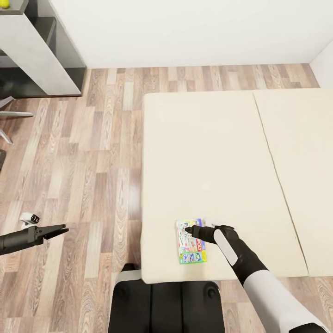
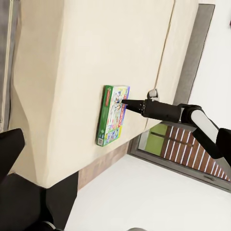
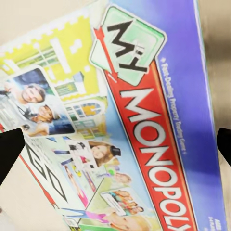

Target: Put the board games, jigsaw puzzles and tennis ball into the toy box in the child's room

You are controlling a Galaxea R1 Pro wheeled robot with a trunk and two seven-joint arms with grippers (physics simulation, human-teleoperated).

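The step in hand looks like the pick-up of a board game from the bed: the box lies flat on the cream mattress close to the bed's near edge, not far from its near left corner, cover up. The right hand hangs just over the box's far end, and in the right wrist view its two dark fingertips stand spread at either side of the printed cover, so it is released and holds nothing. To do this well, I judge the fingers should straddle the box across its narrow width and come down far enough to catch the thin side walls, since a flat box on a soft mattress gives little edge to bite; sliding it a little past the bed's near edge could help if the sides stay out of reach. The left hand hovers over the wood floor well to the left of the bed, its fingers spread wide open with nothing between them. At the far left corner of the room stands the table with the tennis ball on its top; open floor lies between bed and table, with a chair's legs near the table as the one thing to steer round.
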